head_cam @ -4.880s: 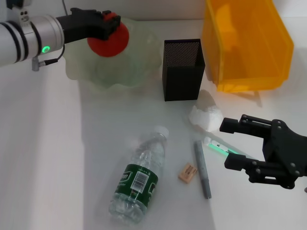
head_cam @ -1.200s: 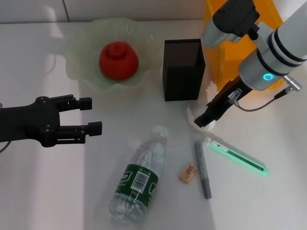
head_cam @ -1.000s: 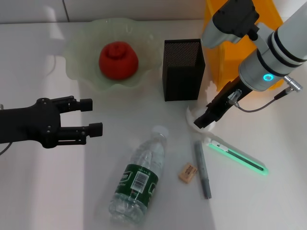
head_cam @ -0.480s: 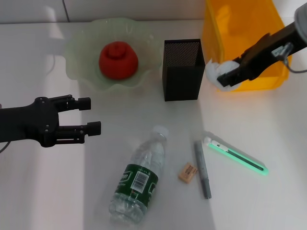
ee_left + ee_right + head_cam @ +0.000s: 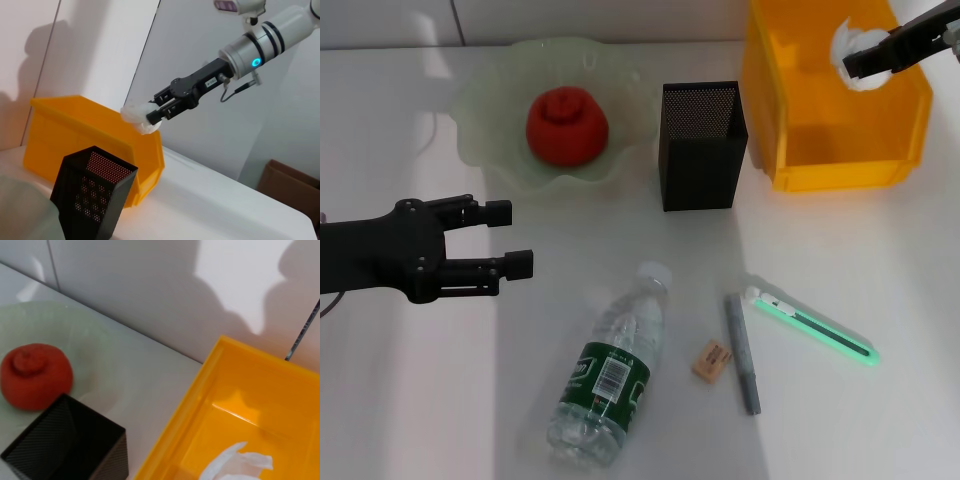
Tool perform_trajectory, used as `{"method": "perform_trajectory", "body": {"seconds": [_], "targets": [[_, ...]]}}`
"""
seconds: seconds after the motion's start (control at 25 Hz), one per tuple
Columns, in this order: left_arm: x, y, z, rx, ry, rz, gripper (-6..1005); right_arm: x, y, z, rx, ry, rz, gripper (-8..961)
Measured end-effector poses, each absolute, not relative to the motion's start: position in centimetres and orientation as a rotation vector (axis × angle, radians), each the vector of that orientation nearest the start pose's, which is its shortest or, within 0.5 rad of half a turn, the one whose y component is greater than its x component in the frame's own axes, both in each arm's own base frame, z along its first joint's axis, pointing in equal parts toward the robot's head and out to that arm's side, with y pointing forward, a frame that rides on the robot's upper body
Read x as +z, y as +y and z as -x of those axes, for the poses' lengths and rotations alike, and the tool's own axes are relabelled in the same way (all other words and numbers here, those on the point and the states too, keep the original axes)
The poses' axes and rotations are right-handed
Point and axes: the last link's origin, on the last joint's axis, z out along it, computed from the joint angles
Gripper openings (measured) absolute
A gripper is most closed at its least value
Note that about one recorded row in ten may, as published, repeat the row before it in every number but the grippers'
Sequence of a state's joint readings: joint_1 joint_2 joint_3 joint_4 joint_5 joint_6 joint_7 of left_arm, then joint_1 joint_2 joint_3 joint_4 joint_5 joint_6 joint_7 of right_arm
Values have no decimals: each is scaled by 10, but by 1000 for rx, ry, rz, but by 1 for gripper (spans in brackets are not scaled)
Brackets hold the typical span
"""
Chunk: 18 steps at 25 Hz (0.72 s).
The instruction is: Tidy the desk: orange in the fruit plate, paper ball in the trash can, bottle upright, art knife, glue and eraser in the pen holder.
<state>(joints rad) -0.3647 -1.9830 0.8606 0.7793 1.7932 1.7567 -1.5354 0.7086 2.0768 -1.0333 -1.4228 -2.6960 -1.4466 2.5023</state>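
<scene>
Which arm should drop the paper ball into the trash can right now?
Right. The right gripper is shut on the paper ball, holding it above the trash can. The left gripper hangs open over the desk, far across from it.

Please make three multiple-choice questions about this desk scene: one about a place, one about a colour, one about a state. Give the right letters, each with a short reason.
1. Where is the orange?
A) in the fruit plate
B) in the pen holder
C) beside the eraser

2. What colour is the trash can?
A) black
B) yellow-orange
C) pale green

3. How is the bottle?
A) upright
B) lying on its side
C) inside the trash can

Answers:
1 A: it sits in the ruffled bowl.
2 B: its walls are translucent yellow-orange.
3 B: it lies flat on the table, cap toward the pen holder.
</scene>
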Motion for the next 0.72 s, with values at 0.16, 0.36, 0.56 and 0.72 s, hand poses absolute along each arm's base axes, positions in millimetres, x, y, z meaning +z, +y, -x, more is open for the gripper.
{"method": "perform_trajectory", "body": {"seconds": [0.16,0.36,0.56,0.72], "targets": [[45,288,275,-815,-728,2798,844,72,426,-169,-171,850,2280,525],[45,288,275,-815,-728,2798,843,65,431,-170,-187,836,2288,525],[45,288,275,-816,-732,2797,843,65,430,-173,-186,841,2285,545],[45,288,275,-817,-734,2800,843,65,429,-175,-185,847,2283,585]]}}
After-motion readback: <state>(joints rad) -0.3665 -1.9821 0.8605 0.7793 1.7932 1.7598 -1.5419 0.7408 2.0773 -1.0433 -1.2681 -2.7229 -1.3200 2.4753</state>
